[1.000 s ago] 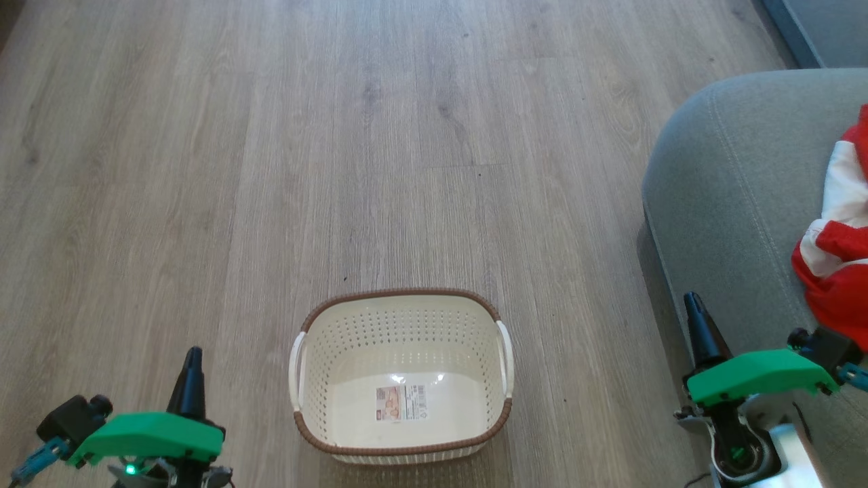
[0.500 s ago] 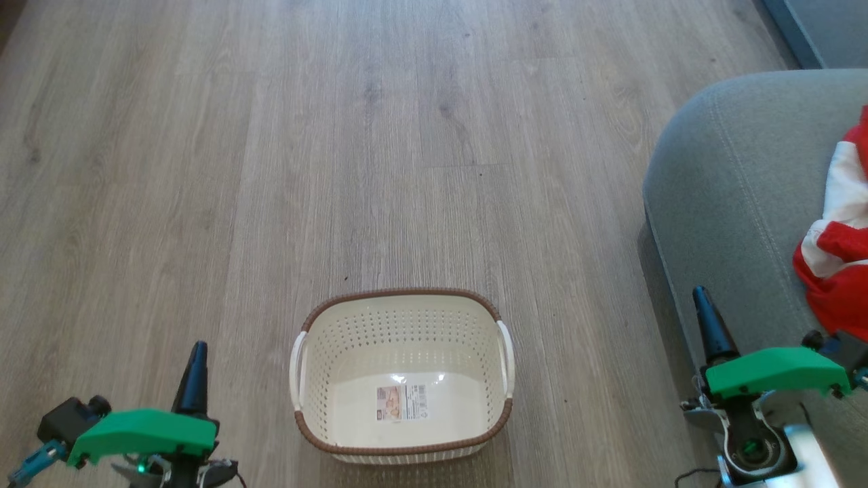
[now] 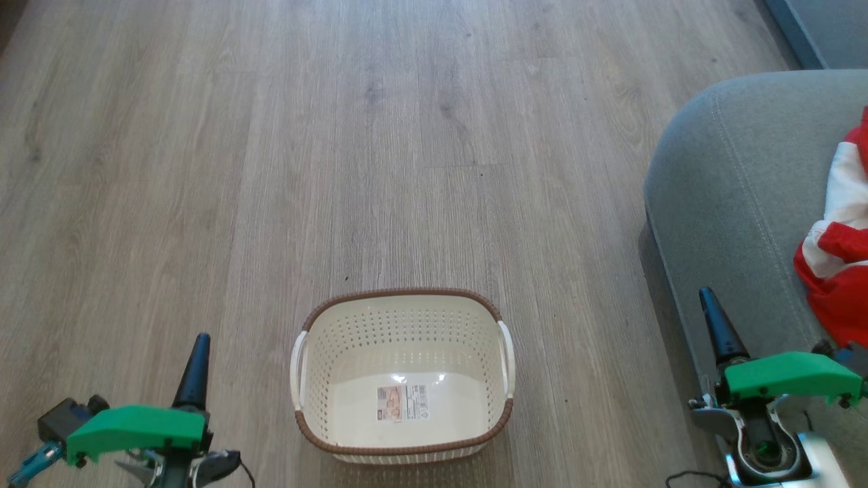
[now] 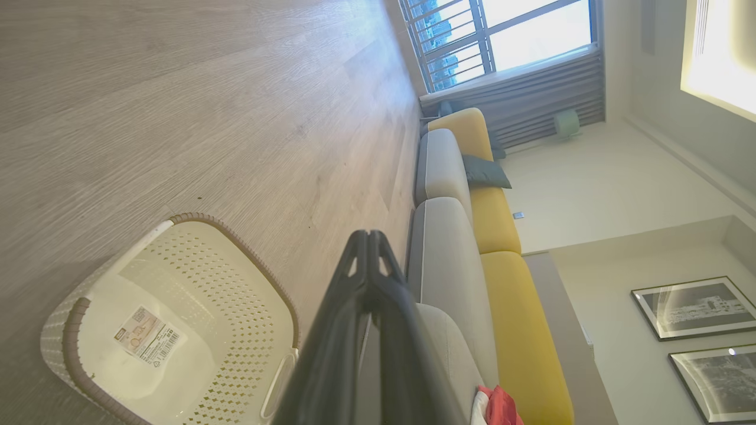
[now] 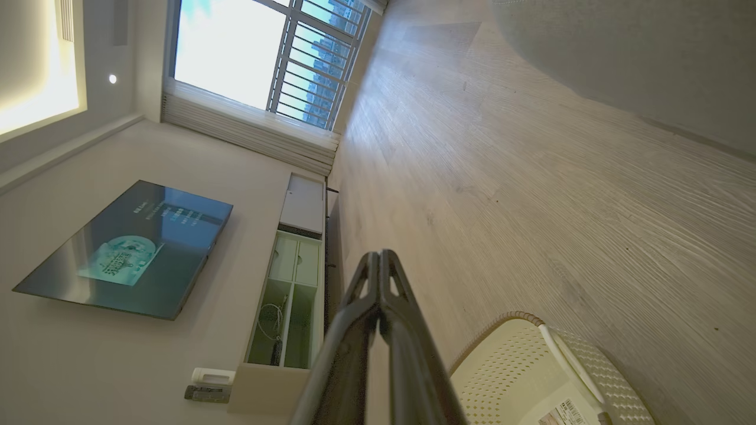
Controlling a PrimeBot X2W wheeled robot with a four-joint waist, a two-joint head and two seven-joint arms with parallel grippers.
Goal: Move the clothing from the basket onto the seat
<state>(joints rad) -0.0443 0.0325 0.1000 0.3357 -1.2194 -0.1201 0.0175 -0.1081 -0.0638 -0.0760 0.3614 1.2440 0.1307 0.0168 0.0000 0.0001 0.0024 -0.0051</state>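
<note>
Left wrist view has the left gripper [image 4: 367, 237], its fingers [image 4: 354, 307] pressed tip to tip on nothing, the empty basket [image 4: 224, 283] just beside on the wood floor [image 4: 177, 88], and the grey seat [image 4: 443, 260] running along yellow backrests [image 4: 502, 224] toward a window [image 4: 520, 35]; right wrist view has the right gripper [image 5: 380, 257] likewise closed and empty, a wall screen [image 5: 127, 248] and cabinet [image 5: 289, 295] beyond. Head view sets the clothing [image 3: 841, 305] on the seat, back from its rounded corner, well apart from the basket, open floor ahead and either side.

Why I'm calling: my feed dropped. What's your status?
Shut and empty: left gripper, right gripper. Empty basket; clothing on seat. Nothing in the way.
</note>
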